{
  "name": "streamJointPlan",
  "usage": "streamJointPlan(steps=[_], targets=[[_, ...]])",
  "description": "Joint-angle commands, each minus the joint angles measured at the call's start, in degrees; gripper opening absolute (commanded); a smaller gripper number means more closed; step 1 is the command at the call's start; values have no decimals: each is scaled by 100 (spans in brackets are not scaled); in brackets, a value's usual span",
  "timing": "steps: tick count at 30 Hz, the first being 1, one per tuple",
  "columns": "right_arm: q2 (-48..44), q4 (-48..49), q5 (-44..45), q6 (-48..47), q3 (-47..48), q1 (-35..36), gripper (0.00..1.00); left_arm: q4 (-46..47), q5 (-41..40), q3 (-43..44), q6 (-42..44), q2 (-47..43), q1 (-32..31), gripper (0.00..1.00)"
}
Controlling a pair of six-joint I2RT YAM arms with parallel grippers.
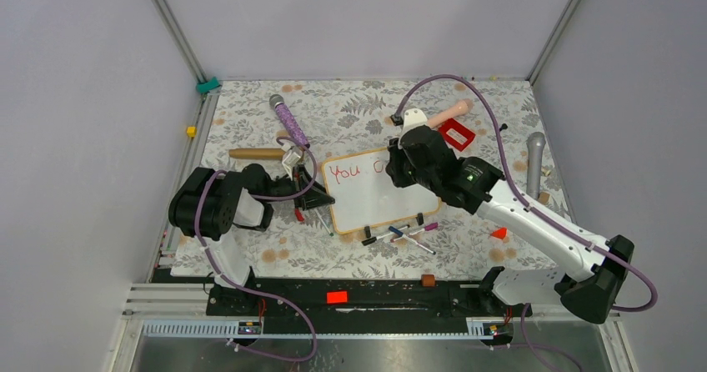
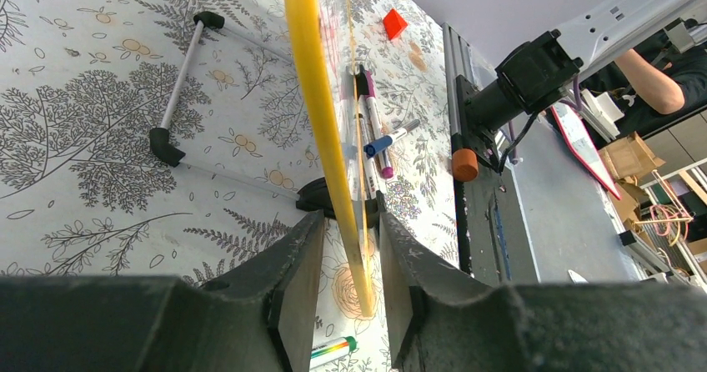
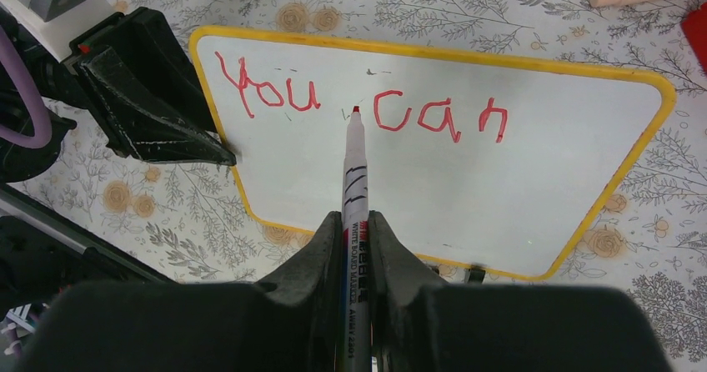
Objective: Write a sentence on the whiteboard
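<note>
Right gripper clamped tight on a red marker, its tip over the whiteboard.
The sentence so far reads "You can" in 1 line along the board's top, centre frame. The left gripper, its arm folded low, narrowly straddles the rounded yellow rim; whether it pinches is unclear.

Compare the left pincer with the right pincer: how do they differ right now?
The left pincer straddles the whiteboard's yellow edge, jaws slightly apart from it; the right pincer is shut on a marker. The left pincer comes in from the board's side; the right pincer hangs over it, marker tip pointing between "You" and "can". Both are black, two-fingered and at the board.
</note>
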Motion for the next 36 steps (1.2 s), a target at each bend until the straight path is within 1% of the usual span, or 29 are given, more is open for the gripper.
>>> streamJointPlan(steps=[1, 6, 7, 8, 10, 12, 15, 19, 30, 36], targets=[[-163, 171, 274, 147, -47, 84, 0, 382, 117, 112, 183, -87, 5, 31], [-116, 157, 300, 164, -39, 112, 0, 387, 118, 130, 160, 47, 2, 29], [-116, 132, 323, 163, -20, 114, 0, 389, 98, 122, 153, 81, 3, 27], [-113, 120, 343, 162, -1, 115, 0, 387, 88, 131, 147, 96, 3, 20], [-107, 114, 341, 157, 6, 115, 0, 388, 109, 159, 133, 88, 14, 11], [-62, 114, 341, 162, 12, 115, 0, 387, 126, 146, 154, 88, 20, 8], [56, 114, 333, 180, 67, 116, 0, 375, 124, 155, 155, 60, 37, 6], [163, 108, 315, 179, 172, 124, 0, 378, 181, 189, 123, 72, 90, 0], [326, 167, 262, -163, 323, 124, 0, 378, 158, 210, 63, 102, 216, 0], [214, 161, 456, -357, 216, 124, 0, 369, 61, 214, 143, 81, 146, 0]])
